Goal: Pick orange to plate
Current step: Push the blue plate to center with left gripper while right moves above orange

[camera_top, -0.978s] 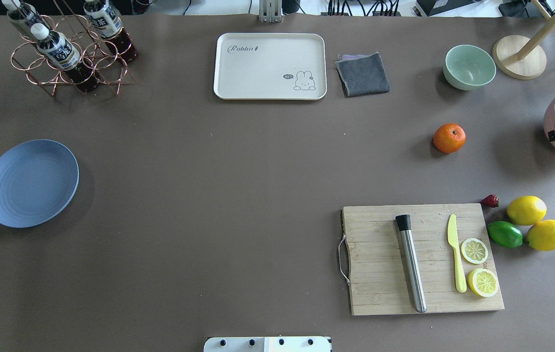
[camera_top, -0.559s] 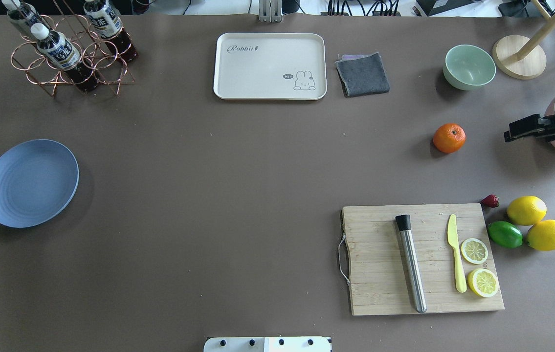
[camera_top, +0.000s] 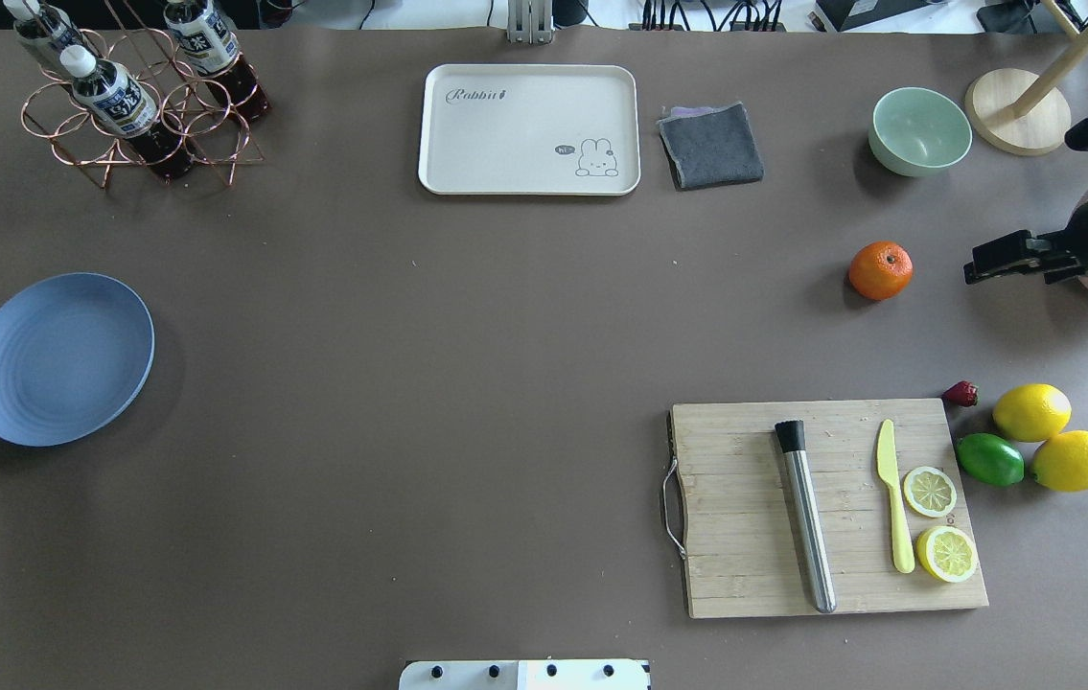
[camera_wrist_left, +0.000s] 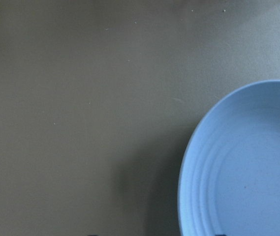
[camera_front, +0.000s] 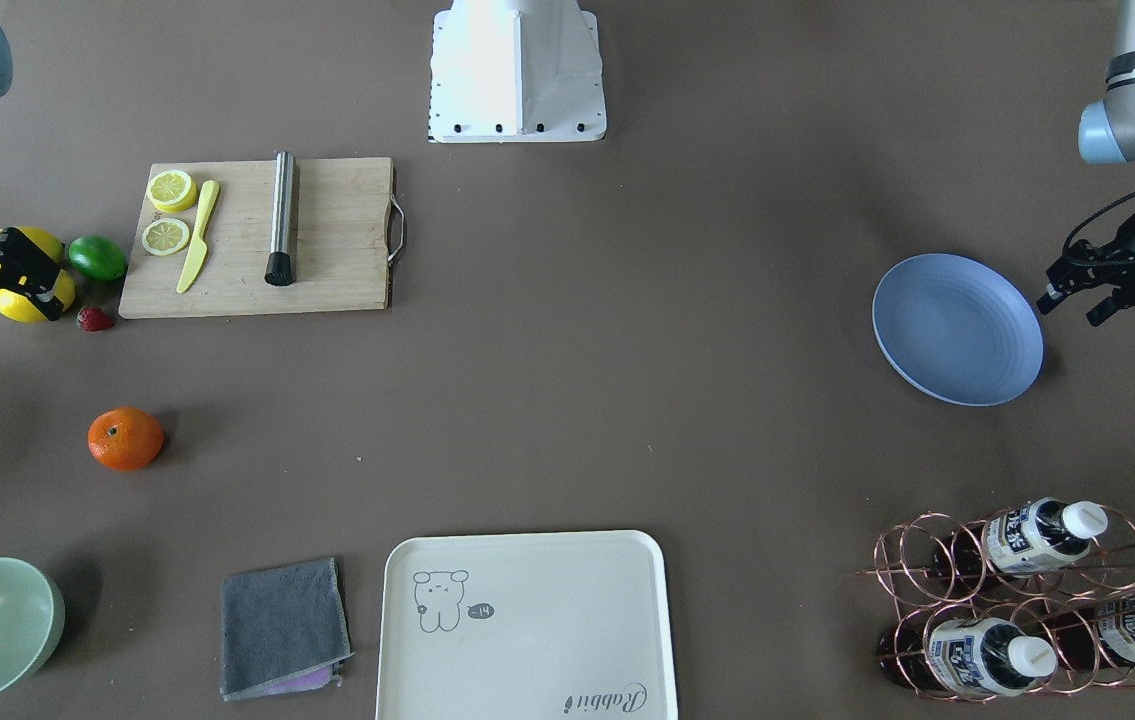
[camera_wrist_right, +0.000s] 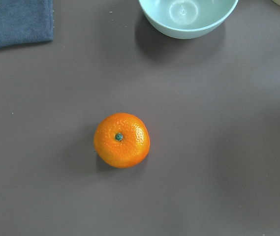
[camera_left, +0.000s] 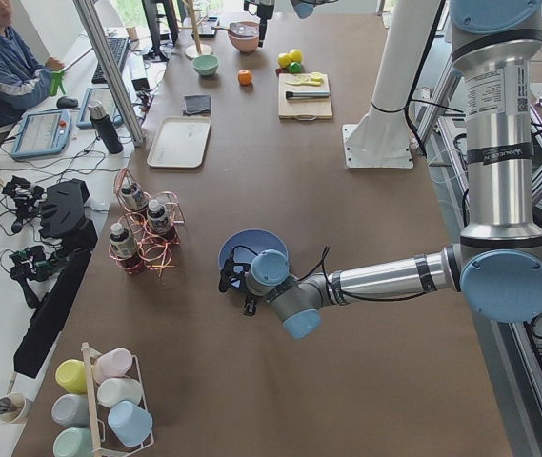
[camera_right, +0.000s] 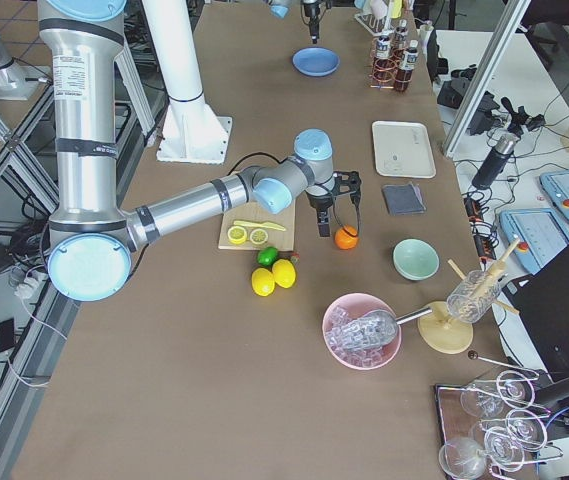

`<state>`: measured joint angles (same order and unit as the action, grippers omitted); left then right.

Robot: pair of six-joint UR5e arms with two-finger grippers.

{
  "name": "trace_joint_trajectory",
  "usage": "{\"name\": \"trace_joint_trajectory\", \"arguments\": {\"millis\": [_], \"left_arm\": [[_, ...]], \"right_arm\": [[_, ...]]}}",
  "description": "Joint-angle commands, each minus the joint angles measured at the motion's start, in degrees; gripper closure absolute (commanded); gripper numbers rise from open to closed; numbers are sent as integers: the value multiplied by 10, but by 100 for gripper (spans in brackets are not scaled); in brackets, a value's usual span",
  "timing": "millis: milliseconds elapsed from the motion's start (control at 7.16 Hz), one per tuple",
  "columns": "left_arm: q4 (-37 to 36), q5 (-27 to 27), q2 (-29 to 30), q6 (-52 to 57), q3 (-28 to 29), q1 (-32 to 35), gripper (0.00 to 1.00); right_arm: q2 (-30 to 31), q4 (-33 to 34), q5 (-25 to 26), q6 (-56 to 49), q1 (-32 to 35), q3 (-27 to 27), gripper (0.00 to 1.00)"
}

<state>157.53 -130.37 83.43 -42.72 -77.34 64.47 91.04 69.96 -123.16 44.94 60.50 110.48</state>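
The orange point(camera_top: 881, 270) rests on the brown table between the green bowl and the cutting board; the right wrist view shows it point(camera_wrist_right: 121, 140) stem up, with no fingers in the picture. My right gripper point(camera_right: 334, 212) hangs above the table just right of it, open and holding nothing. Far to the left lies the periwinkle plate point(camera_top: 59, 359), bare. My left gripper point(camera_front: 1069, 310) is open and low beside the plate's outer rim, and a large part of the plate shows in the left wrist view.
A cutting board point(camera_top: 745, 508) carries a steel muddler, a yellow knife and lemon slices. Two lemons point(camera_top: 1032, 412), a lime and a strawberry lie beside it. The green bowl point(camera_top: 920, 129), grey cloth, cream tray point(camera_top: 529, 129) and bottle rack point(camera_top: 136, 96) line the far side.
My right gripper came in from the right edge and moved left toward the orange. A tip of my left gripper now shows at the left edge by the plate.
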Motion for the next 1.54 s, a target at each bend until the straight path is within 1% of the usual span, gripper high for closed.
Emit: {"name": "trace_joint_trajectory", "arguments": {"millis": [0, 140, 279, 559, 699, 838, 978, 1118, 1257, 1397], "left_arm": [[1, 5, 18, -2, 15, -10, 27], [1, 6, 22, -2, 17, -11, 31], [1, 7, 32, -2, 25, -20, 37], [1, 13, 42, -1, 32, -32, 67], [8, 13, 42, -2, 31, -32, 96], [26, 12, 40, -3, 31, -32, 100], [28, 1, 41, -19, 19, -32, 100], [28, -14, 42, -91, -17, -32, 100], [27, -15, 45, -187, -64, -32, 100], [24, -14, 81, -285, -82, -34, 100]], "right_arm": [[2, 0, 0, 1, -1, 0, 0], [2, 0, 0, 1, -1, -1, 0], [4, 0, 0, 0, -1, -1, 0], [4, 0, 0, 0, -1, 0, 0], [4, 0, 0, -1, -2, 0, 0], [4, 0, 0, -1, -2, 0, 0], [5, -1, 0, -1, -2, 1, 0], [4, -1, -1, -1, -2, 1, 0], [3, -1, -1, -1, -2, 1, 0], [1, 0, -1, 0, -4, 0, 0]]}}
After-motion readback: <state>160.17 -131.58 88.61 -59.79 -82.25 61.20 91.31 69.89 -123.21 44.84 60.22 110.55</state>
